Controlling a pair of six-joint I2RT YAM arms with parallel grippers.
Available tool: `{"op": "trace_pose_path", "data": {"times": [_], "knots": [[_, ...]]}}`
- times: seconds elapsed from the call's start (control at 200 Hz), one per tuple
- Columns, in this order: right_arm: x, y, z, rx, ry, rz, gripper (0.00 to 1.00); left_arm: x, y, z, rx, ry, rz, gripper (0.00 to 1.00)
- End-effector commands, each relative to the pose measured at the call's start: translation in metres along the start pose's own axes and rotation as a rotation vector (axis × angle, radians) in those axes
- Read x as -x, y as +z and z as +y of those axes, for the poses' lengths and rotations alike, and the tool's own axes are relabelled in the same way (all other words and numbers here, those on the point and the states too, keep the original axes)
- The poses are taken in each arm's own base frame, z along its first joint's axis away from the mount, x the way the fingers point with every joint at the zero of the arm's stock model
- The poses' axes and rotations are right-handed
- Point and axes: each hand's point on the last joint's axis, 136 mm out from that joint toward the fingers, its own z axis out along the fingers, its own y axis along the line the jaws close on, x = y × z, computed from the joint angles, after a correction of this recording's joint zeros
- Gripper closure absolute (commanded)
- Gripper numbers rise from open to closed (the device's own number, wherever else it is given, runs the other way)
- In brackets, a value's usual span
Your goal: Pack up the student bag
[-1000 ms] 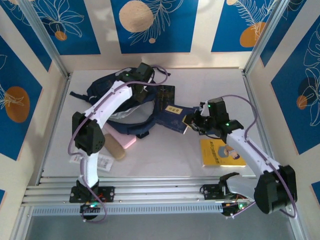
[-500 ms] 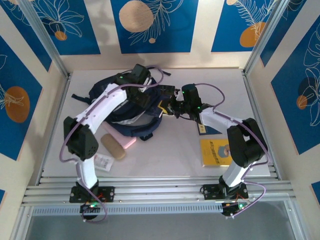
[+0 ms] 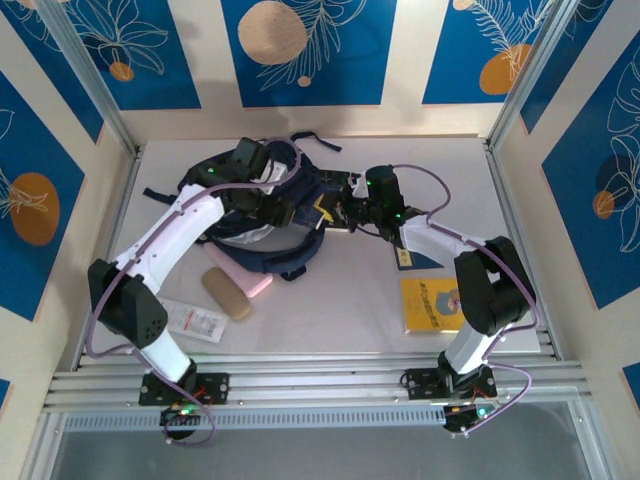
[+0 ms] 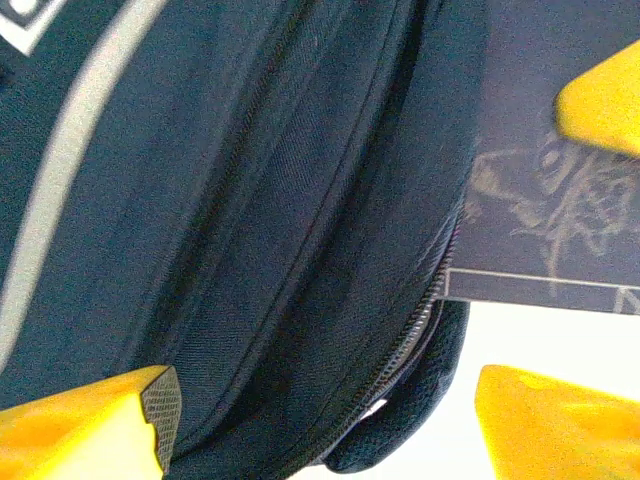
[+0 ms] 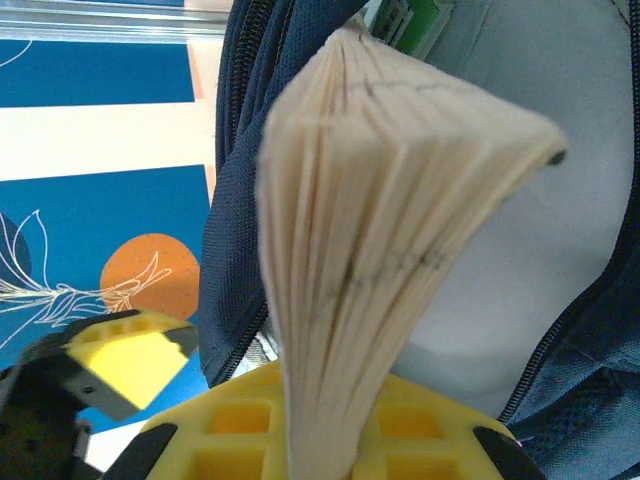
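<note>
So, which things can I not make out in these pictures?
- Inside of the student bag: top view, the left arm and the bag's own fabric cover the opening.
- Title of the dark book: right wrist view gives page edges; top view, too small.
- Fingers of the left hand: left wrist view, mostly cut off by the frame edges.
- Print of the yellow book: top view, too small.

Navy, yellow and cream.
Large navy-blue fabric backpack [image 4: 250, 220] striped light grey; dark-covered book [image 4: 560, 200] traced with a pale sketch, page edges cream; flat yellow paperback [image 3: 432, 303]; soft pink pouch [image 3: 248, 279]; tan oval case [image 3: 227, 293]; blue wall panels [image 3: 300, 50] patterned with white leaves, orange discs.
</note>
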Motion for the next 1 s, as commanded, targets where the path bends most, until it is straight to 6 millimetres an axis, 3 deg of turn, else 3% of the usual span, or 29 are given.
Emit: {"op": "trace_pose_path", "data": {"times": [0.0, 0.095, 0.155, 0.285, 0.34, 0.44, 0.6, 0.735, 0.825, 0.995], "knots": [[-0.004, -0.016, 0.057, 0.162, -0.116, -0.004, 1.00, 0.000, 0.015, -0.001, -0.026, -0.012, 0.012, 0.24], [-0.004, -0.017, 0.058, 0.162, -0.118, -0.002, 1.00, 0.000, 0.027, 0.000, -0.024, -0.013, 0.023, 0.29], [-0.005, -0.017, 0.057, 0.160, -0.116, -0.001, 1.00, 0.002, 0.034, 0.002, -0.014, -0.012, 0.028, 0.39], [-0.006, -0.019, 0.058, 0.157, -0.122, -0.004, 1.00, 0.006, 0.047, 0.010, 0.031, 0.001, 0.051, 0.85], [-0.007, -0.021, 0.058, 0.154, -0.128, -0.005, 1.00, 0.009, 0.048, 0.012, 0.043, 0.008, 0.056, 1.00], [-0.007, -0.026, 0.056, 0.122, -0.146, -0.023, 1.00, 0.024, 0.030, 0.016, 0.075, 0.017, -0.004, 1.00], [-0.004, -0.034, 0.046, 0.048, -0.155, -0.056, 1.00, 0.064, -0.043, 0.033, 0.200, 0.014, -0.198, 1.00], [-0.008, -0.027, 0.039, 0.021, -0.146, -0.031, 1.00, 0.085, -0.094, 0.032, 0.209, 0.007, -0.316, 1.00], [-0.010, -0.019, 0.030, -0.001, -0.126, -0.020, 1.00, 0.090, -0.109, 0.028, 0.187, 0.001, -0.354, 1.00], [-0.010, 0.000, 0.022, -0.027, -0.101, 0.001, 1.00, 0.094, -0.120, 0.026, 0.177, -0.017, -0.391, 1.00]]}}
